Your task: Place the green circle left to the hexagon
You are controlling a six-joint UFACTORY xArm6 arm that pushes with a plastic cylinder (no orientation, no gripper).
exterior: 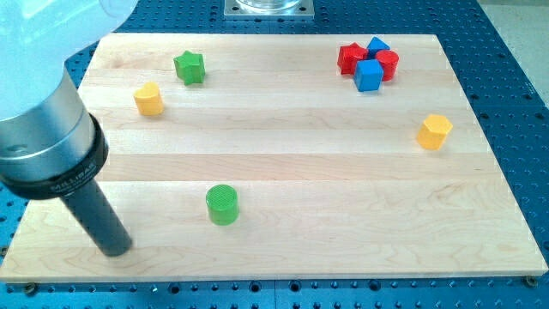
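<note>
No hand, just my tip point(117, 251) near desk point(283, 163) bottom-left corner, left of green circle point(222, 205). Yellow hexagon point(435, 131) at right edge; push circle rightward, stop short of it

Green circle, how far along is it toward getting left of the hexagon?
Nothing looks done yet: the green circle sits low on the board, far from the yellow hexagon at the view's right. In hand: my tip rests to the circle's left, apart from it. Left: pushing the circle across to the hexagon's left side.
</note>
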